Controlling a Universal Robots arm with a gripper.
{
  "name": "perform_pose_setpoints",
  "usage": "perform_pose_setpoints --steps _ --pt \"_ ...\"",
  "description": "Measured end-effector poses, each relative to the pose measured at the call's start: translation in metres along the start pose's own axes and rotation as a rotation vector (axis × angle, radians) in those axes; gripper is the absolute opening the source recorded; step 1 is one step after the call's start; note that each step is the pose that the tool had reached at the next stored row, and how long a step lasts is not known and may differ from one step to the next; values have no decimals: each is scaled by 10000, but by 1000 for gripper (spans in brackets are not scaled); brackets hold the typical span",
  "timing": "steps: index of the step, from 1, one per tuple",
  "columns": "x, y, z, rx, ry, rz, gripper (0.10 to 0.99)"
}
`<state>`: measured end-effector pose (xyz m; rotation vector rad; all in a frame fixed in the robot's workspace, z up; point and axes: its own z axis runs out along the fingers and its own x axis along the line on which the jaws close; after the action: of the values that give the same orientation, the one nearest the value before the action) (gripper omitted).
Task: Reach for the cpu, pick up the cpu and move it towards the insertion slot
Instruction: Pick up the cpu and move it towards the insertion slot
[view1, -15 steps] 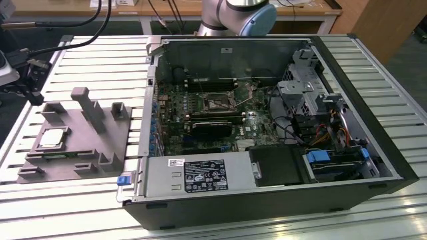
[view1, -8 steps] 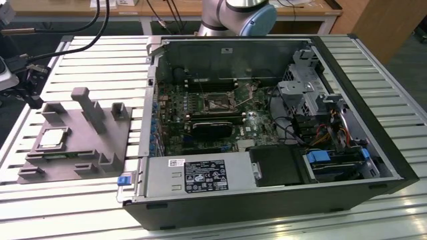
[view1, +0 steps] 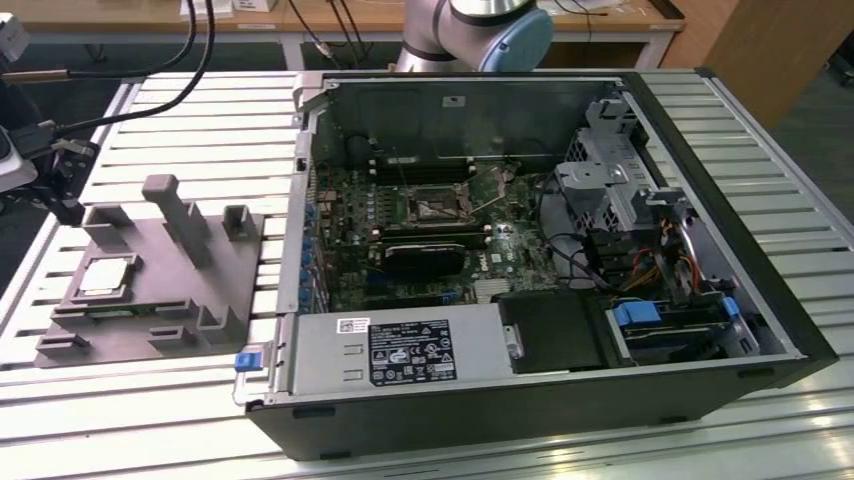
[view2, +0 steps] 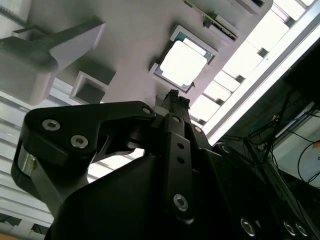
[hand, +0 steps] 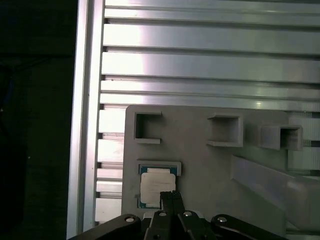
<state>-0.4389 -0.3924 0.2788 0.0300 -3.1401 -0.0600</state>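
Note:
The cpu (view1: 107, 278) is a pale square chip lying flat in a recess of the grey fixture (view1: 200, 290) at the exterior view's left. Both wrist views show it just beyond my fingertips: cpu (hand: 154, 182), cpu (view2: 182, 62). My gripper (hand: 170, 196) hangs above the fixture (hand: 200, 165) with its two thin fingers pressed together and nothing between them; its tip (view2: 175, 96) overlaps the chip's near edge, but does not touch it. The insertion slot (view1: 434, 205), a square socket with a metal frame, sits on the motherboard inside the open computer case.
The fixture carries a tall grey post (view1: 180, 215) and several open square pockets (hand: 147, 127). Inside the case (view1: 747, 300) are a black finned module (view1: 434, 255), a power supply (view1: 400, 350) and drive cages (view1: 627, 190) with cables. Everything rests on a slatted aluminium table (view1: 174, 120).

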Motion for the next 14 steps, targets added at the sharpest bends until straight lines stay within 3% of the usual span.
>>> perform_pose_setpoints --steps 14 --pt "72 -11 205 -1 0 0 106"
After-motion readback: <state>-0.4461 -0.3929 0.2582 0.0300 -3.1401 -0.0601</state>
